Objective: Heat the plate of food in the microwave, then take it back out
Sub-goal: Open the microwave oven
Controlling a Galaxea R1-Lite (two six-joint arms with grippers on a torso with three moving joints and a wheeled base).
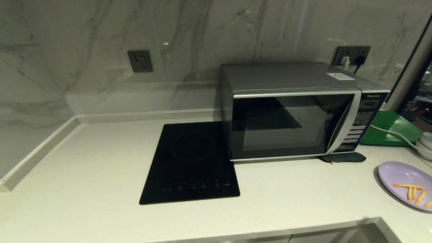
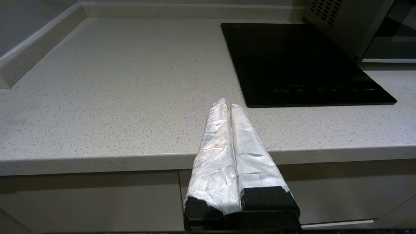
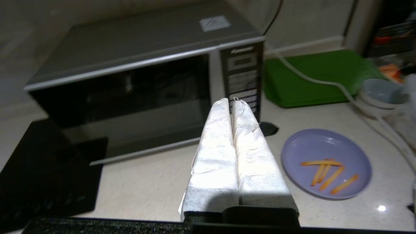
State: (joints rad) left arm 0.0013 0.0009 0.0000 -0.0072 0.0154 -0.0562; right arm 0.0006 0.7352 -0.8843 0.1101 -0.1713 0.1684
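Here: speckled pale countertop point(image 1: 84, 162) | marble wall point(image 1: 84, 33) | microwave point(image 1: 293, 111) shut

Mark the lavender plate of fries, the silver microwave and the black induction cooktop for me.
Round lavender-purple plate of fries point(image 3: 325, 148): right wrist view, bare plate surface above the fries.
Silver-grey Panasonic microwave point(image 1: 290, 126): head view, dark glass door.
Flat black induction cooktop point(image 1: 190, 165): head view, middle of the glass top.
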